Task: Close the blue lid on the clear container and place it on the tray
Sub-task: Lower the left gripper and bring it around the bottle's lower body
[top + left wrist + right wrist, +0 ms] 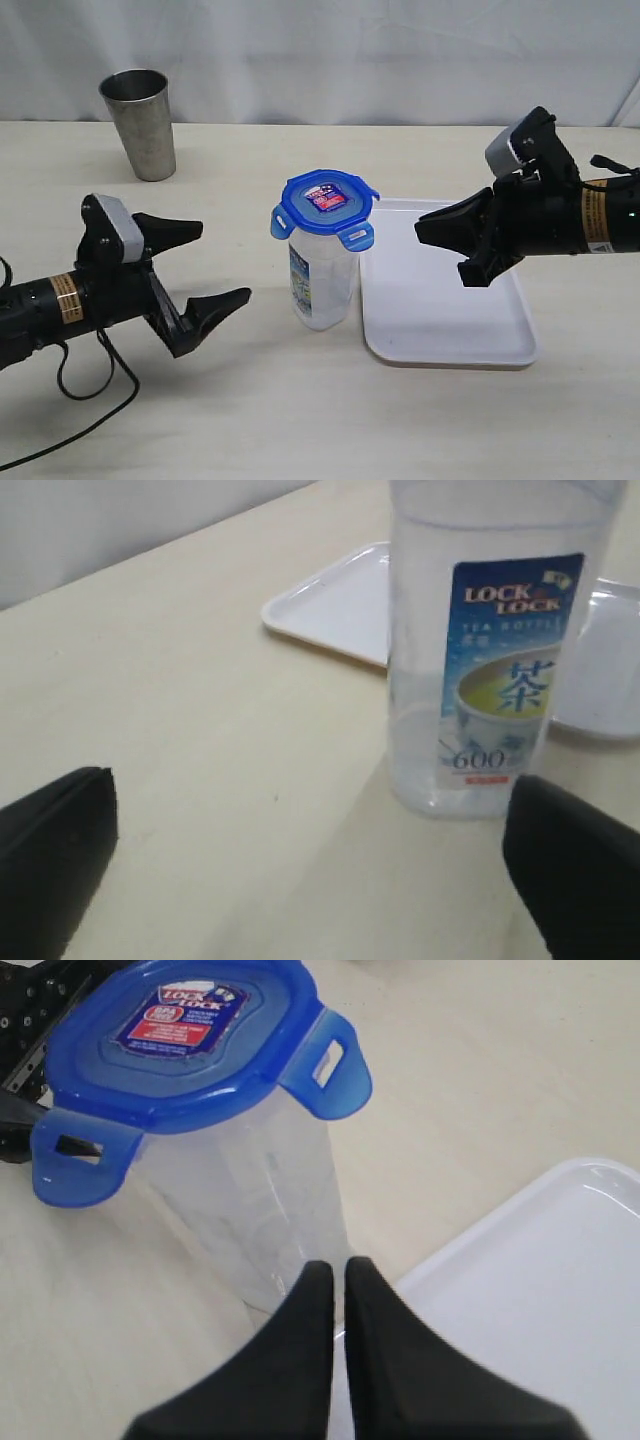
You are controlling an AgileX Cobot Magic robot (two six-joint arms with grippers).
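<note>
The clear container (322, 280) stands upright on the table just left of the white tray (450, 300). The blue lid (328, 203) rests on its mouth with the flaps sticking outward. My left gripper (224, 260) is open, low and to the left of the container, a short gap away. In the left wrist view the container (480, 680) stands ahead of the open left gripper (315, 865), closer to one finger. My right gripper (422, 233) is shut and empty above the tray's left part. Its wrist view shows the lid (190, 1040) and the container (270, 1220) beyond the shut right gripper (338, 1270).
A shiny steel cup (140, 122) stands at the back left of the table. A black cable (90, 385) loops on the table under the left arm. The tray's rim also shows in the wrist views as tray (330, 610) and tray (540, 1290).
</note>
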